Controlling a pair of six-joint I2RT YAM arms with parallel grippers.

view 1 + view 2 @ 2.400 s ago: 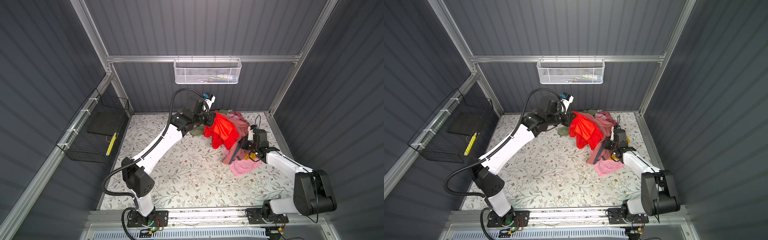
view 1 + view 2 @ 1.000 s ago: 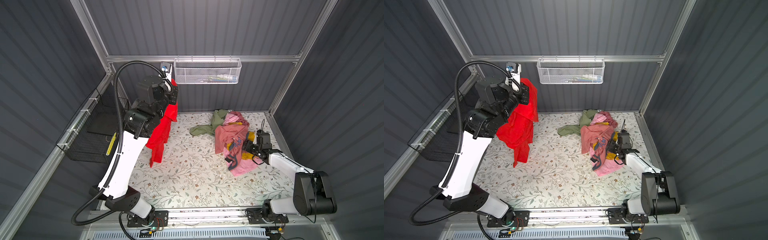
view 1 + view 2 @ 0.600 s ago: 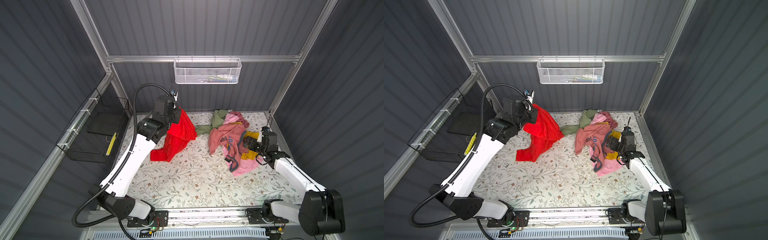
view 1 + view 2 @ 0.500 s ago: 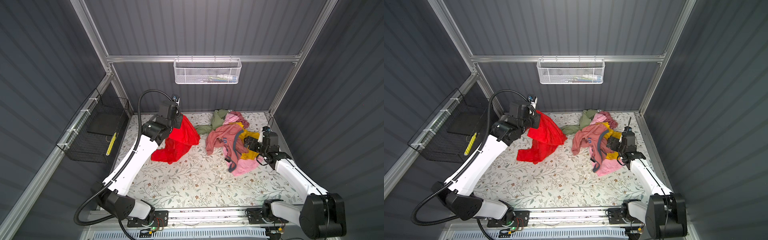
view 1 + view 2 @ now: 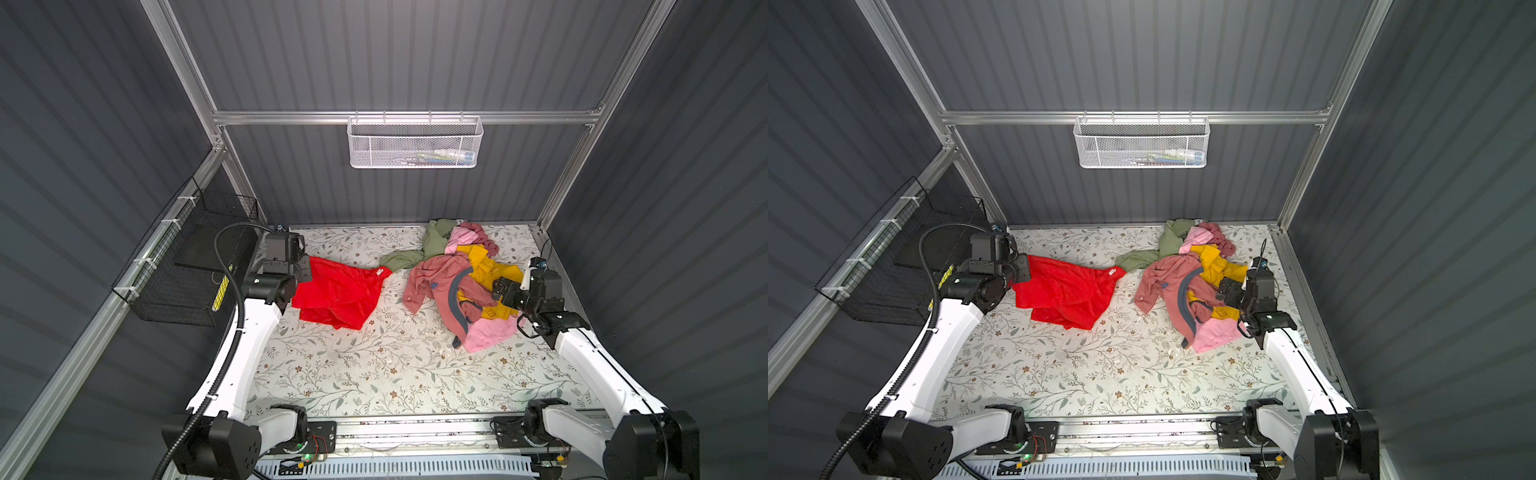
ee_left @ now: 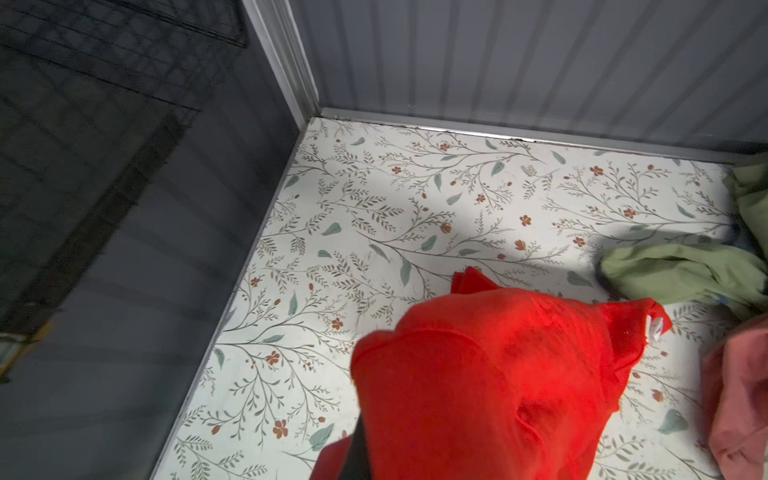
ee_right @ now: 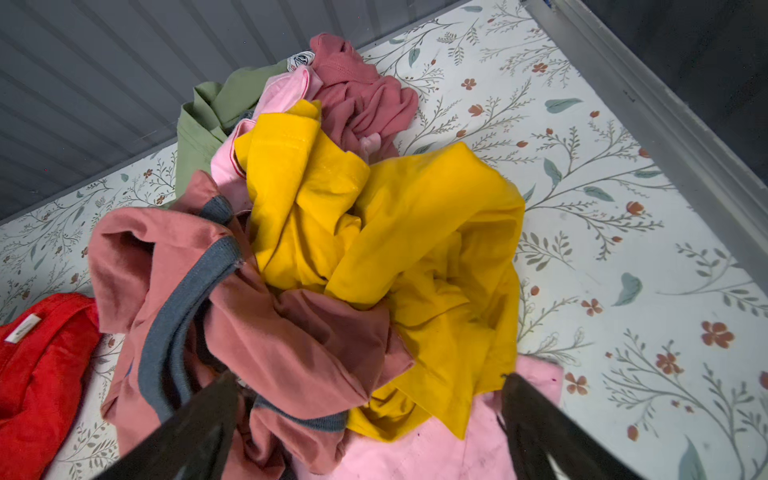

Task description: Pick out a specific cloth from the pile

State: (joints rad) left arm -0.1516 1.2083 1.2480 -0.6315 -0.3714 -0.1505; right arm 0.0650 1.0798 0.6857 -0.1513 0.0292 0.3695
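Note:
The cloth, bright red and thin, lies spread on the floral table to the left of the pile, and its left edge runs up into my left gripper, which is shut on it. In the left wrist view the cloth drapes over and hides the jaws. The pile is a heap of dusty pink, yellow, light pink and olive garments at the right. My right gripper stands open at its right edge, with its fingers either side of the cloth folds and gripping nothing.
An olive sleeve reaches from the heap almost to the red cloth's corner. A black wire basket hangs on the left wall and a white mesh basket on the back wall. Walls enclose the table on three sides.
My left arm swung the red cloth from high at the left down onto the table. My right gripper opened, and the dusty-pink garment settled back on the heap.

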